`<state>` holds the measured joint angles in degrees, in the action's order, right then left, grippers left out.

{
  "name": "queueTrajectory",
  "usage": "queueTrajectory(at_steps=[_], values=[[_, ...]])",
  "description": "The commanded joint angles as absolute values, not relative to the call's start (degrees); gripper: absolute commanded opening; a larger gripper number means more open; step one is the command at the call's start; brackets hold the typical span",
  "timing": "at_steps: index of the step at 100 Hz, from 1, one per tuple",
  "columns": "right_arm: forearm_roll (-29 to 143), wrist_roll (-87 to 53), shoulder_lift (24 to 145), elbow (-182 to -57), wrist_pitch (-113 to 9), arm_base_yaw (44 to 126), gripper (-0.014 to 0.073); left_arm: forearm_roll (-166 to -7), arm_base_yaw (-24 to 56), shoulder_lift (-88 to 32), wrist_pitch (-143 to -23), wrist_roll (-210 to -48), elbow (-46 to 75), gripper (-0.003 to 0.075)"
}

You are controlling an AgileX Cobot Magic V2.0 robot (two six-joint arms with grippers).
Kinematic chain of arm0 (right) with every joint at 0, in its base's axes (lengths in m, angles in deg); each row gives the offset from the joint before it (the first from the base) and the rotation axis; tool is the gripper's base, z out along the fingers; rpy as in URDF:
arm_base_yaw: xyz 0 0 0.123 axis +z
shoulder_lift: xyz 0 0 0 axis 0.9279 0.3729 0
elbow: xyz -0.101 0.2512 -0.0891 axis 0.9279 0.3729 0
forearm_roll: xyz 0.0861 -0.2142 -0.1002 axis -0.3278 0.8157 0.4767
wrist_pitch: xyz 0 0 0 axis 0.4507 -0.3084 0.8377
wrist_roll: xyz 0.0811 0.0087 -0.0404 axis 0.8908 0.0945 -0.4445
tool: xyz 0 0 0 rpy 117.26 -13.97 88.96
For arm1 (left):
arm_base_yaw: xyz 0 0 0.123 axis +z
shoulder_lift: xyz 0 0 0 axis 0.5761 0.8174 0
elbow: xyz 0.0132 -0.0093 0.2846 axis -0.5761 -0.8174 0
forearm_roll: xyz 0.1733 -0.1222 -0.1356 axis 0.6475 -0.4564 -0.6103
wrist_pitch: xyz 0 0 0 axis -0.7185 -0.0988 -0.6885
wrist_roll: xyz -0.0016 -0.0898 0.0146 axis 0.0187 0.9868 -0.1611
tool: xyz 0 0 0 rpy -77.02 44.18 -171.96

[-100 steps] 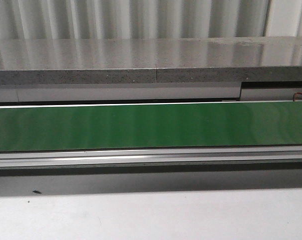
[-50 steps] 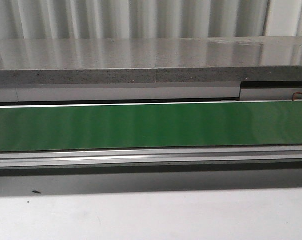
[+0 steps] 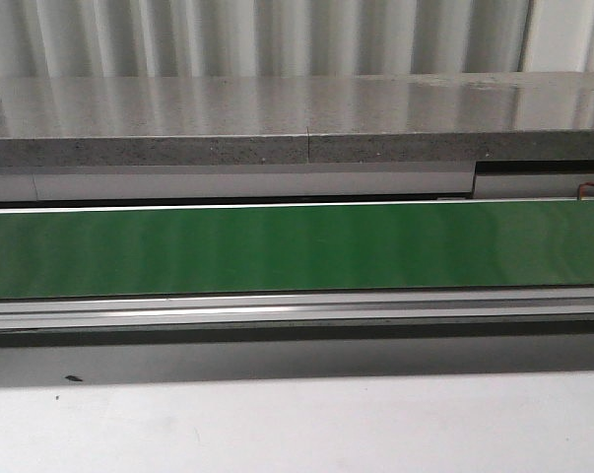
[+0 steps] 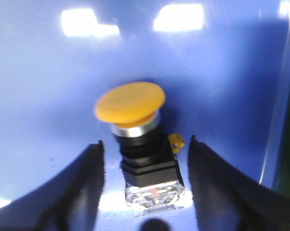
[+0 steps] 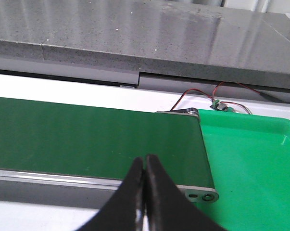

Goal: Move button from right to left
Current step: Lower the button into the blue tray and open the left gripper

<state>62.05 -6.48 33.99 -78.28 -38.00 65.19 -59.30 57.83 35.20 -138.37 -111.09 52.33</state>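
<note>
Left pincer [image 4: 145, 180] of mine is spread wide with the button [image 4: 140, 144] sitting between the fingers, neither one touching it, on a glossy blue surface [image 4: 48, 72] with light glare on it. Right pincer [image 5: 145, 192] is pressed fully together, holding nothing, hanging over the near edge of the green belt [image 5: 87, 139], next to a green tray [image 5: 250, 159]. Grey stone worktop [image 3: 277, 113] runs behind the belt, corrugated wall [image 3: 277, 34] past that.

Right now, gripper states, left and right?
Left gripper: open, fingers either side of the yellow-capped push-button, not touching.
Right gripper: shut, holding nothing, above the green belt.
</note>
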Motion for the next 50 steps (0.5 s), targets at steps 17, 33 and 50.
queueTrajectory(at_steps=[17,33,50], values=[[61.55,-6.77,34.60,-79.59,-42.70,65.11,-0.0068,-63.25,56.09,23.00,-134.14,-98.60,54.23,0.0099],[61.55,-6.77,34.60,-79.59,-42.70,65.11,-0.0068,-63.34,52.22,17.82,-130.35,-90.57,52.04,0.0062],[61.55,-6.77,34.60,-79.59,-42.70,65.11,-0.0068,-63.64,46.66,14.13,-125.84,-89.01,48.37,0.0057]])
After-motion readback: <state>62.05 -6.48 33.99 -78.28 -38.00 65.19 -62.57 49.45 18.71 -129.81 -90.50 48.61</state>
